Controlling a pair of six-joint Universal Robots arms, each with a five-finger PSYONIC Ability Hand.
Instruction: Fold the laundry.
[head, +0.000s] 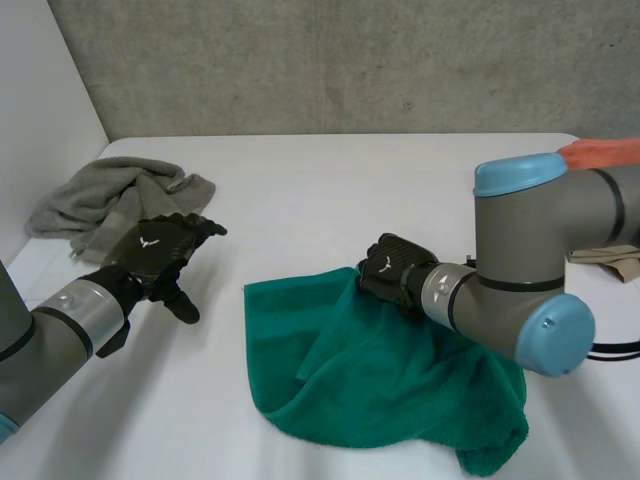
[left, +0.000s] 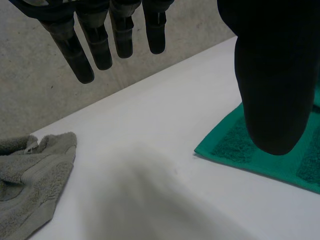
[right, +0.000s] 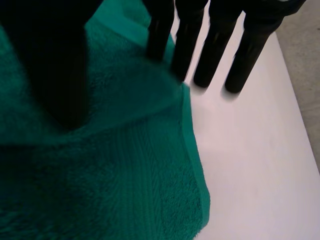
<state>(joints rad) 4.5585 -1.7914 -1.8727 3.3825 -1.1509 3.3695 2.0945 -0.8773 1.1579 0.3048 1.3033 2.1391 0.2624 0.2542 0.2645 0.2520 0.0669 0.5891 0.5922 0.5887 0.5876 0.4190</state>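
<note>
A crumpled green towel (head: 370, 380) lies on the white table (head: 330, 190) in front of the right arm. My right hand (head: 393, 268) rests at the towel's far edge; in the right wrist view its fingers (right: 250, 45) stretch straight out past the green towel's (right: 125, 165) border, the thumb over the cloth, nothing pinched. My left hand (head: 160, 250) hovers open above the bare table, left of the towel. In the left wrist view its straight fingers (left: 90, 50) hang apart from the thumb, which is over a corner of the green towel (left: 280, 160).
A grey towel (head: 110, 195) lies bunched at the far left corner, close beyond my left hand, also in the left wrist view (left: 30, 170). An orange cloth (head: 600, 152) and a beige cloth (head: 610, 262) sit behind the right arm. A white wall (head: 40, 100) bounds the left.
</note>
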